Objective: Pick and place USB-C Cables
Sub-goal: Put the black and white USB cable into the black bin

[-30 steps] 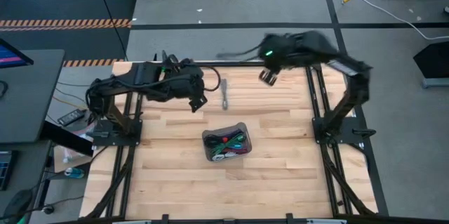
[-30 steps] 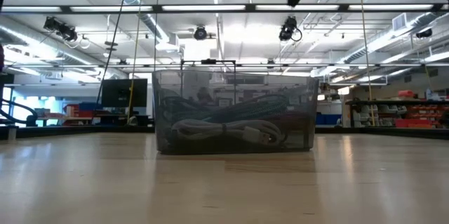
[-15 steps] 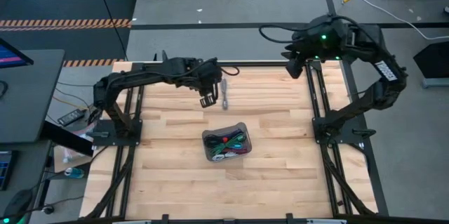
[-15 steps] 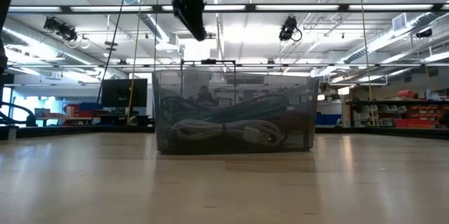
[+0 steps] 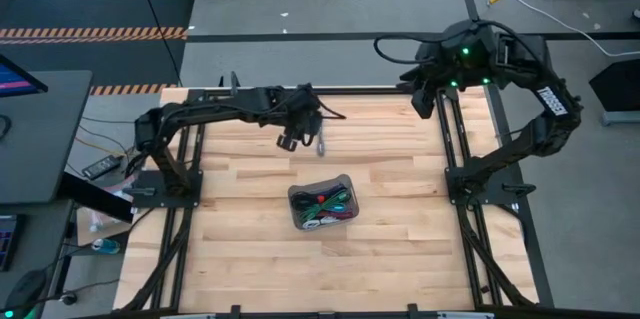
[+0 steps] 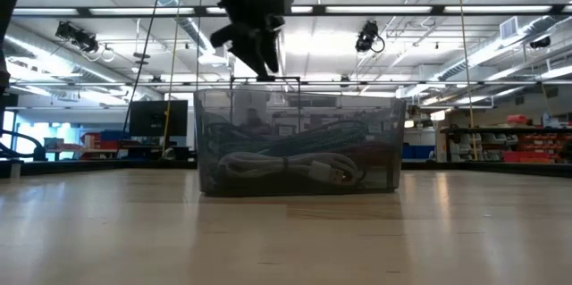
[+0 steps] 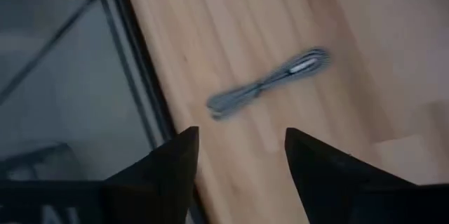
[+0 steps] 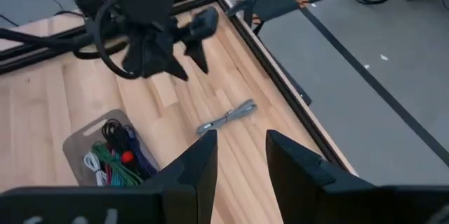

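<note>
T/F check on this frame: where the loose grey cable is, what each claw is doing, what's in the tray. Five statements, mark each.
1. A grey cable lies on the table outside the tray. True.
2. The left claw grips that cable. False: it is open, beside the cable, holding nothing.
3. The tray holds several coloured cables. True.
4. The right claw reaches into the tray. False: it is near the table's far right corner, open.
5. The tray is tipped over. False: it stands upright.
</note>
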Action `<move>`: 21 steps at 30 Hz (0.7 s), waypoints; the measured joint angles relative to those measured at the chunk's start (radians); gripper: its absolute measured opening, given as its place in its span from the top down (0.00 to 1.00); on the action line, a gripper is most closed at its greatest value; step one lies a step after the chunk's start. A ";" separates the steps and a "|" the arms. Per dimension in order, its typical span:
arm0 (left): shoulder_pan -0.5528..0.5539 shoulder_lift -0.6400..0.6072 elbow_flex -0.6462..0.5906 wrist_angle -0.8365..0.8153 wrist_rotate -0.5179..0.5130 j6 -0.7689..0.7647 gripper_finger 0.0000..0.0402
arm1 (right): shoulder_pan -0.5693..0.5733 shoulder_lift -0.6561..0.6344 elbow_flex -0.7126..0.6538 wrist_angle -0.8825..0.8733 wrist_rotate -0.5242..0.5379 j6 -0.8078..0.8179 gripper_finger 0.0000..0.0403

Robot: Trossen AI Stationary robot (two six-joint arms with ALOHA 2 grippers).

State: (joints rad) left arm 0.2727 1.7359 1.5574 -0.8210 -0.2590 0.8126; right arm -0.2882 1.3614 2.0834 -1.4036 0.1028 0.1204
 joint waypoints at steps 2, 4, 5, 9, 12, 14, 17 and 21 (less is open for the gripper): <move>0.015 0.014 0.000 0.042 0.000 0.052 0.46 | 0.000 0.003 0.000 0.019 0.000 0.013 0.68; 0.039 0.033 0.000 0.043 0.030 0.069 0.47 | 0.000 0.005 0.000 0.049 0.000 0.032 0.68; 0.052 0.045 0.000 0.025 0.055 0.065 0.48 | 0.000 0.006 0.000 0.064 0.000 0.045 0.68; 0.095 0.085 -0.001 -0.069 0.178 0.055 0.51 | 0.000 0.013 0.000 0.130 0.000 0.086 0.68; 0.114 0.105 -0.001 -0.088 0.197 0.068 0.54 | 0.000 0.019 0.000 0.168 0.000 0.098 0.68; 0.123 0.109 -0.001 -0.070 0.216 0.091 0.55 | 0.000 0.023 0.000 0.183 0.000 0.108 0.68; 0.136 0.116 0.000 -0.030 0.277 0.098 0.55 | 0.000 0.033 0.000 0.196 -0.002 0.118 0.68; 0.146 0.142 0.000 -0.004 0.337 0.114 0.56 | 0.001 0.053 0.000 0.201 -0.006 0.139 0.68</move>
State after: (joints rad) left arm 0.4191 1.8777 1.5575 -0.8250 0.0777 0.9265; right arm -0.2874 1.4140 2.0834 -1.2022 0.0967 0.2593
